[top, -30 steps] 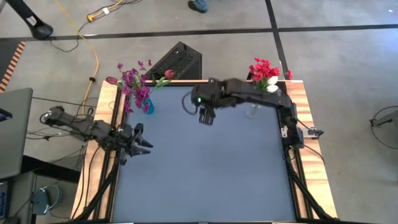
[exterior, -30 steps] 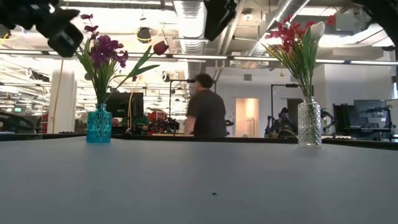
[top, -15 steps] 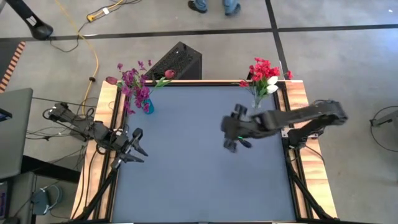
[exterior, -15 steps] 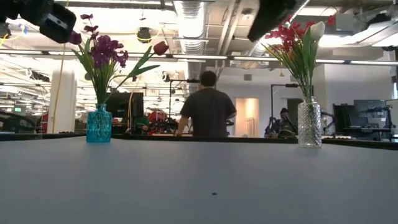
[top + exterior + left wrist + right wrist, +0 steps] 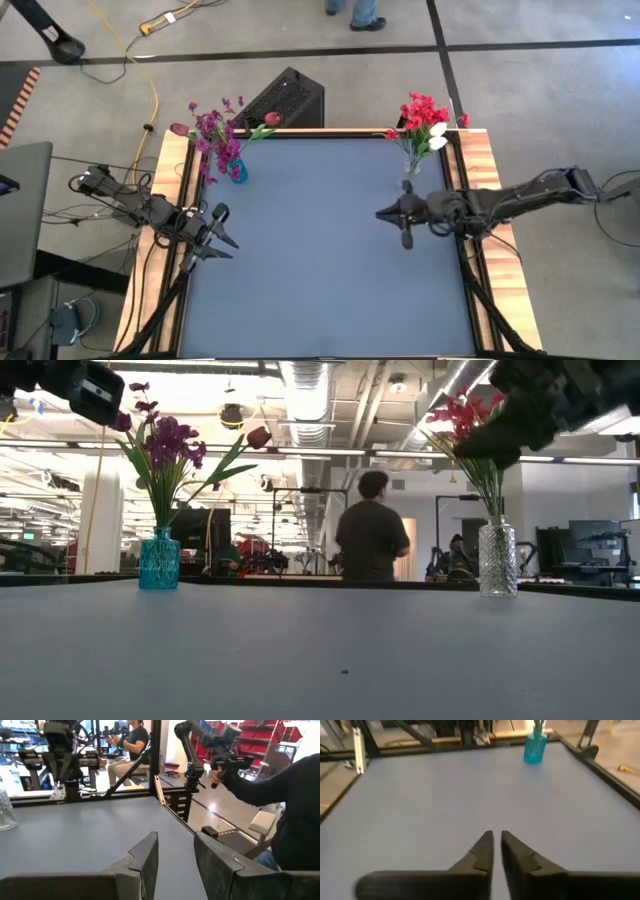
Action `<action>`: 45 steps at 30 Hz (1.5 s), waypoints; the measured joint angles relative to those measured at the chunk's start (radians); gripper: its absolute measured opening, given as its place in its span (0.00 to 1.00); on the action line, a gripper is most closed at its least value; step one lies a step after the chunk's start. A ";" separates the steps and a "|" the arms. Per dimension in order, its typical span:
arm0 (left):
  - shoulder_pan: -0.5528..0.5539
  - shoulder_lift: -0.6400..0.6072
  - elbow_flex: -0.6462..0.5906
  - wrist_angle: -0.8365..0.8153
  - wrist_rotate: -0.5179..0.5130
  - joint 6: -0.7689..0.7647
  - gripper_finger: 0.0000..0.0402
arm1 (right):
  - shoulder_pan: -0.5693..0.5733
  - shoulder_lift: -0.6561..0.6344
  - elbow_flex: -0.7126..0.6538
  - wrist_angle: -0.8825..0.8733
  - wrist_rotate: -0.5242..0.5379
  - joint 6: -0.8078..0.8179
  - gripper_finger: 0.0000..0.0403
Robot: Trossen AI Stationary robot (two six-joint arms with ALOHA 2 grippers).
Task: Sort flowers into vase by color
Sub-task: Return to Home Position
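Every flower stands in a vase at the counter's [image 5: 320, 270] far edge: purple sprays [image 5: 213, 130] and red tulips [image 5: 271, 119] in the blue vase [image 5: 238, 172], red sprays [image 5: 420, 108] and a white tulip [image 5: 437, 130] in the clear vase [image 5: 408, 176]. The right gripper [image 5: 383, 213] hovers near the clear vase, fingers pinched together on nothing. The left gripper [image 5: 224, 228], at the left edge, is spread and empty. We should pull the right arm back high and slowly, wide of the blooms.
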 joint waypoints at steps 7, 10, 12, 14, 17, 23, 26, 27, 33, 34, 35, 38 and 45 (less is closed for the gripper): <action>0.000 0.000 0.000 0.001 -0.044 0.041 0.28 | -0.183 -0.160 -0.219 0.222 -0.211 -0.075 0.05; 0.000 0.000 0.000 0.001 -0.061 0.060 0.28 | -0.294 -0.194 -0.277 0.248 -0.309 -0.090 0.08; 0.000 0.000 0.000 0.001 -0.074 0.065 0.28 | -0.382 -0.208 -0.298 0.245 -0.387 -0.090 0.07; 0.000 0.000 0.000 0.000 -0.095 0.066 0.28 | -0.473 -0.214 -0.300 0.236 -0.485 -0.086 0.05; 0.000 0.000 0.000 0.000 -0.143 0.067 0.28 | -0.601 -0.214 -0.300 0.230 -0.624 -0.077 0.04; 0.000 0.000 0.000 -0.014 -0.207 0.085 0.28 | -0.767 -0.222 -0.301 0.113 -0.665 -0.050 0.07; 0.000 0.000 0.000 -0.031 -0.210 0.104 0.28 | -0.794 -0.222 -0.326 0.079 -0.665 -0.050 0.06; 0.000 0.000 0.000 -0.038 -0.214 0.107 0.28 | -0.798 -0.226 -0.347 0.096 -0.662 -0.050 0.05; 0.001 -0.042 0.000 -0.069 -0.247 0.085 0.28 | -0.797 -0.299 -0.442 0.130 -0.591 -0.016 0.05; 0.000 -0.061 0.000 -0.077 -0.253 0.082 0.28 | -0.796 -0.312 -0.442 0.113 -0.588 -0.016 0.06; 0.000 -0.086 0.000 -0.091 -0.256 0.079 0.28 | -0.796 -0.326 -0.442 0.112 -0.586 -0.018 0.06; 0.000 -0.171 0.000 -0.150 -0.270 0.074 0.28 | -0.796 -0.378 -0.442 0.097 -0.586 -0.028 0.06; 0.001 -0.254 -0.036 -0.156 -0.267 0.074 0.28 | -0.795 -0.508 -0.443 0.117 -0.543 -0.050 0.05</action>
